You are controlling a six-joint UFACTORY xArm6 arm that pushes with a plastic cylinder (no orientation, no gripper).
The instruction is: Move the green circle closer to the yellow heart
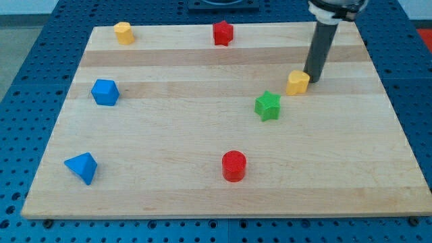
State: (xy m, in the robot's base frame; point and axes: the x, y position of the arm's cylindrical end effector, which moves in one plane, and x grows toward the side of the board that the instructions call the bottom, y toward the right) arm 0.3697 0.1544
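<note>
Red cylinder point(234, 166) sat nearest, a green star point(268, 106) farther back. Beyond it, my tip point(312, 79) touched a yellow block's point(298, 82) right side, gripperless; no green circle was visible, the heart shape unclear.

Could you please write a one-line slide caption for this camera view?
My tip touches a yellow block near a green star on the wooden board.
</note>
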